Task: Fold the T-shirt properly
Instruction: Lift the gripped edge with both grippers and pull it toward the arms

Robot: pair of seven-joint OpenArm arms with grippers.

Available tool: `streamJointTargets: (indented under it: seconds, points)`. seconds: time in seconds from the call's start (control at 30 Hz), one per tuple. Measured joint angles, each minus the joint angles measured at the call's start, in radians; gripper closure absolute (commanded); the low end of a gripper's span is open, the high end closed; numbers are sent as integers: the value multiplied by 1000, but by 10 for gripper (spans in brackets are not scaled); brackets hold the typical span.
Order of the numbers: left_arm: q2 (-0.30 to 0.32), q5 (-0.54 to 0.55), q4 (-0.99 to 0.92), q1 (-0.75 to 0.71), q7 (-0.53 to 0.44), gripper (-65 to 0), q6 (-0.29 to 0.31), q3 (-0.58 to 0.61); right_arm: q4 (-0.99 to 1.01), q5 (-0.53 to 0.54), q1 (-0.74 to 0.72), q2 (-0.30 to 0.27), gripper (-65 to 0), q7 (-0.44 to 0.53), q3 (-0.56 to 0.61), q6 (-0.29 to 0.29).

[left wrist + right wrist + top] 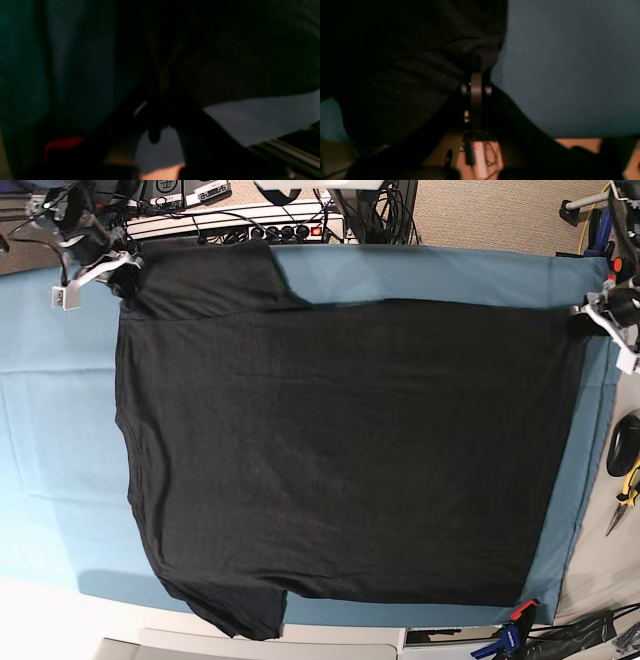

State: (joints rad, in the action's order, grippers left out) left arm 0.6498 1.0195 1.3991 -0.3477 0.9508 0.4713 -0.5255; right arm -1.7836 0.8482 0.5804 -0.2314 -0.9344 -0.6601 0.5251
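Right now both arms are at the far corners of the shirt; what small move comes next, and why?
Probably pull both corners slightly farther away together to draw the shirt taut. The black T-shirt lies spread flat on the teal table cover; the right gripper is shut on cloth at one far corner, and the left gripper sits shut at the other corner.

T-shirt matt black cloth; table cover matt cloth.

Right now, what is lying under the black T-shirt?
Under the T-shirt lies the teal cover, visible around its edges on all sides. Whatever sits beneath the shirt's middle is hidden by the cloth.
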Motion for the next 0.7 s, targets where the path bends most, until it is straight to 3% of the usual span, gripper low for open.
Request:
streamJointTargets:
  seconds: [0.2,0.43,0.53,0.7]
  points:
    - [7,79,2,-68,37,0,46,-24,-89,-11,84,-20,0,-5,0,3]
    - [6,175,14,-187,94,0,51,-143,-138,-10,200,-20,0,-21,-8,3]
    - [7,213,33,-232,116,0,97,-178,-146,15,232,-20,0,-28,-60,4]
    - [3,251,51,-263,150,0,103,-180,-147,84,277,-38,0,-61,-179,5]
